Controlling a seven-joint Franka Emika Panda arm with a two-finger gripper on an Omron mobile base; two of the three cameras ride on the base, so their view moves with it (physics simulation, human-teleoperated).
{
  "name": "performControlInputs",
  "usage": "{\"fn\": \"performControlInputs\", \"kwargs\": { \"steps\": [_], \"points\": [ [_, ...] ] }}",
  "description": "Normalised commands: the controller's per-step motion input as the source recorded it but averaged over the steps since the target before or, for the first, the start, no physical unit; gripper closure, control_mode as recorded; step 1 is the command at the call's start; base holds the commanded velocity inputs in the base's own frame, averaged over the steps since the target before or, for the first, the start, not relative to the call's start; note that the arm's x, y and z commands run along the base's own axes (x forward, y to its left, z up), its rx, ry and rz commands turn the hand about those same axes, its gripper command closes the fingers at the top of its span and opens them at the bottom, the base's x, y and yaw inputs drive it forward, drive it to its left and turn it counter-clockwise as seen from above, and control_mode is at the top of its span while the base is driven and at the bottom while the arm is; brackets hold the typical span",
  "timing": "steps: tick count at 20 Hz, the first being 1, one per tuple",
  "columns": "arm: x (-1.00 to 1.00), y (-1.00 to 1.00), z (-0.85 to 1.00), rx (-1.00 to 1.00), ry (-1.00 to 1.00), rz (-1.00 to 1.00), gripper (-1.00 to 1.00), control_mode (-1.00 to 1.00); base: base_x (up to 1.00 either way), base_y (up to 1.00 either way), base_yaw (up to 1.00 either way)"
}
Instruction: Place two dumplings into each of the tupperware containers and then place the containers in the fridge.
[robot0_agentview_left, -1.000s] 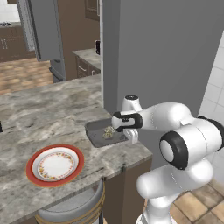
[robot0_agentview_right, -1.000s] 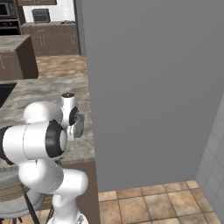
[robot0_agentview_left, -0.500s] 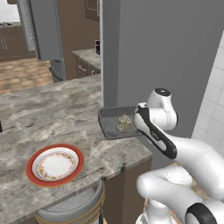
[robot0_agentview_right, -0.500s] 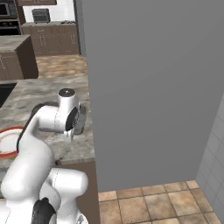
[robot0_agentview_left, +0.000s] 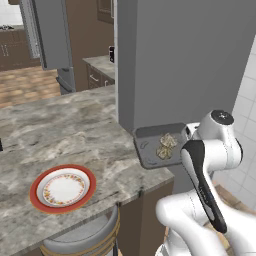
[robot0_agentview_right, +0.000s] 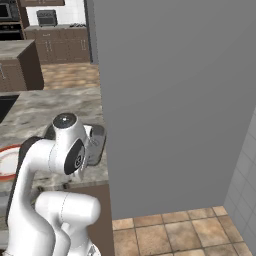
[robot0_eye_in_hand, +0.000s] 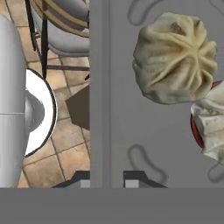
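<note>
Nearest the base, a grey-cushioned stool (robot0_agentview_left: 82, 240) with a banded rim stands tucked under the near edge of the marble counter (robot0_agentview_left: 60, 130).

On the counter's near left sits a red-rimmed plate (robot0_agentview_left: 63, 188), white centre with a patterned ring, nothing on it.

Gripper (robot0_eye_in_hand: 107, 178): hand view shows the two dark fingertips closed on the near wall of the tupperware container (robot0_eye_in_hand: 144, 127), one tip either side of the rim. The container is held, carried just off the counter's right end, roughly level, tilted slightly.

In the left base view the container (robot0_agentview_left: 150, 150) sits between the counter's right edge and the white wrist, touching or just in front of the grey fridge (robot0_agentview_left: 185, 60) side; contact cannot be confirmed. In the right base view a dark corner of the container (robot0_agentview_right: 96, 145) shows beside the wrist, close to the fridge face (robot0_agentview_right: 175, 100).

Contents: two dumplings. One (robot0_eye_in_hand: 175, 59) is whole and pleated, mid-tray. The second (robot0_eye_in_hand: 212, 127) lies just beside it, cut off by the frame edge. In the left base view they read as one beige cluster (robot0_agentview_left: 166, 146).

Far left: brown wooden cabinets (robot0_agentview_left: 15, 50).
</note>
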Motion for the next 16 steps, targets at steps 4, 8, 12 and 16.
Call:
{"fn": "performControlInputs", "kwargs": {
  "steps": [4,8,12,16],
  "points": [
    [-0.57,-0.27,0.02,-0.05,0.07,-0.06,1.0,-1.0,0.0,0.0,0.0],
    [-0.61,-0.05,0.02,0.0,-0.03,0.0,1.0,-1.0,0.0,0.0,0.0],
    [-0.4,0.0,0.0,0.0,-0.09,0.0,1.0,-1.0,0.0,0.0,0.0],
    [-0.1,0.0,0.0,0.0,-0.02,0.0,1.0,1.0,-0.49,-0.01,0.0]
  ]
}}
